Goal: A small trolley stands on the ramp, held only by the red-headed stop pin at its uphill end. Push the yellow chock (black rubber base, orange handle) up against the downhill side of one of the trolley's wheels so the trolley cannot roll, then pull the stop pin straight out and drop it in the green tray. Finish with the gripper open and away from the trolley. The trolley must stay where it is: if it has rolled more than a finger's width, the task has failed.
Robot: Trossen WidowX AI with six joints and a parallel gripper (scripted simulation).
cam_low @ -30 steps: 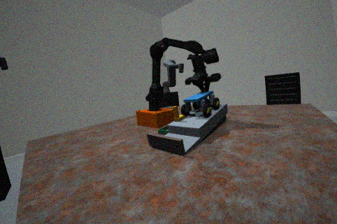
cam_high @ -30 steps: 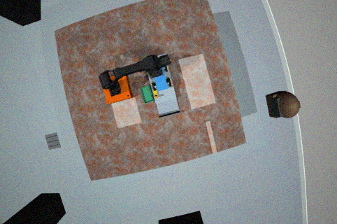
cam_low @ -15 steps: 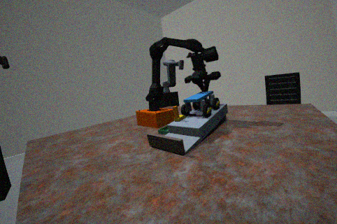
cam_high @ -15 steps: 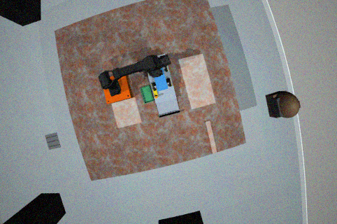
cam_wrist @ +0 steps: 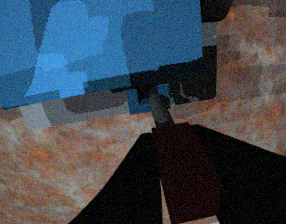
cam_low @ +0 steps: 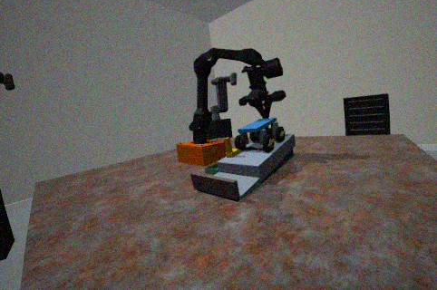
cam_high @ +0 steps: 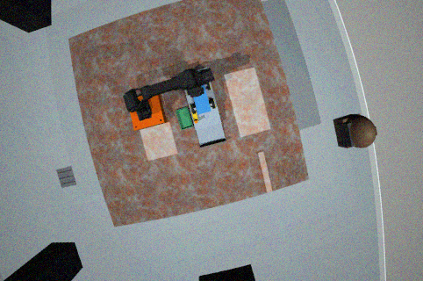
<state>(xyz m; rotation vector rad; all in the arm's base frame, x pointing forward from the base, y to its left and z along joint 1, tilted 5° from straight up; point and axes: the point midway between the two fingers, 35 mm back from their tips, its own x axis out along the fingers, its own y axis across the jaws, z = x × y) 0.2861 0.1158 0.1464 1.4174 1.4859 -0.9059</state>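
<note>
My gripper is shut on the stop pin, at the trolley's uphill end and about deck height or above. The pin's dark red head is between the fingers; its grey shaft points past them, and its tip looks free. The blue-decked trolley stands on the grey ramp. The yellow chock sits at the downhill side of a wheel on the tray side; exact contact is too small to tell. The green tray lies beside the ramp.
The arm's orange base stands beyond the tray. A dark stop board closes the ramp's low end. Pale flat patches lie on either side of the ramp.
</note>
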